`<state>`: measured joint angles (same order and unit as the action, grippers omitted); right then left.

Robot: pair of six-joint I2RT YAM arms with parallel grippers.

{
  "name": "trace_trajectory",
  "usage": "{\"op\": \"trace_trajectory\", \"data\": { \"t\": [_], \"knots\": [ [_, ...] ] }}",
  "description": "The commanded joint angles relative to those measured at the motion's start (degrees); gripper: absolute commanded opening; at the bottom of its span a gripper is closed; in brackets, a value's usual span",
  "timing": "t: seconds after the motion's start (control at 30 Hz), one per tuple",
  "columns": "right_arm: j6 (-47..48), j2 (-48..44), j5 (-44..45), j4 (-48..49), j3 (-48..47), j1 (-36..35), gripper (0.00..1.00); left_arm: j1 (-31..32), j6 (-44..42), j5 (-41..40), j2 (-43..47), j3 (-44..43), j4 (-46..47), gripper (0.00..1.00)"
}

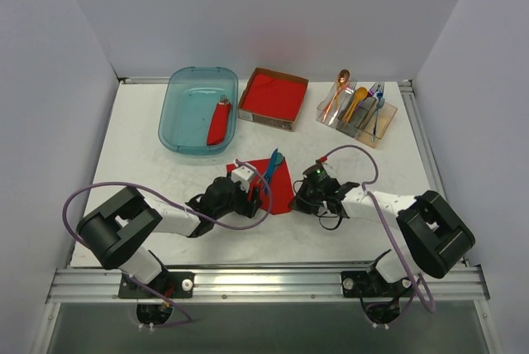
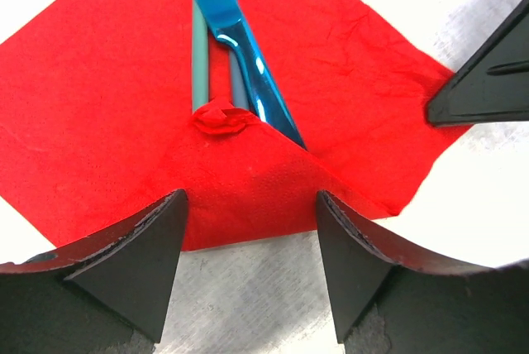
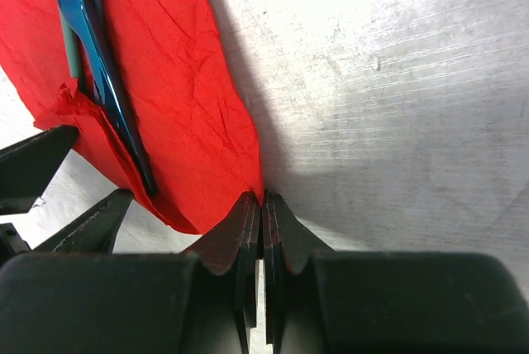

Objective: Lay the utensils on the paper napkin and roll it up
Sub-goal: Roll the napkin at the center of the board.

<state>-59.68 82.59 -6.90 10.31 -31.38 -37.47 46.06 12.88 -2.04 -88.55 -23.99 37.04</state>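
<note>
The red paper napkin (image 1: 281, 187) lies on the table between my two grippers. A blue knife (image 2: 240, 40) and a teal spoon handle (image 2: 201, 56) lie side by side on it. The napkin's near corner is folded over their ends, with a twisted tip (image 2: 221, 118). My left gripper (image 2: 248, 238) is open, low at the folded near edge and holding nothing. My right gripper (image 3: 263, 203) is shut on the napkin's right corner (image 3: 248, 180), whose edge is lifted a little off the table. The blue knife (image 3: 91, 64) also shows in the right wrist view.
A teal bin (image 1: 183, 135) at the back left holds a rolled red napkin (image 1: 219, 122). A cardboard box of red napkins (image 1: 273, 98) stands behind. A clear organiser (image 1: 387, 126) with an orange spoon (image 1: 339, 89) and other cutlery is at the back right.
</note>
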Motion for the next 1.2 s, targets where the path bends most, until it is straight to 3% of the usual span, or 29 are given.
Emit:
{"op": "trace_trajectory", "data": {
  "t": [0.0,0.43,1.17],
  "knots": [
    [2.4,-2.2,-0.3,-3.3,-2.5,0.4,0.0,0.3,0.0,0.7,-1.0,-1.7,0.9,0.72],
    [6.1,-1.6,-2.8,-4.9,-7.8,0.3,0.0,3.3,-2.6,-5.6,-2.6,-4.0,-3.2,0.73],
    [13.2,5.3,-12.3,-1.0,-19.4,-0.3,0.0,3.6,-0.2,-5.3,-3.9,-3.0,-0.8,0.72]
  ]
}}
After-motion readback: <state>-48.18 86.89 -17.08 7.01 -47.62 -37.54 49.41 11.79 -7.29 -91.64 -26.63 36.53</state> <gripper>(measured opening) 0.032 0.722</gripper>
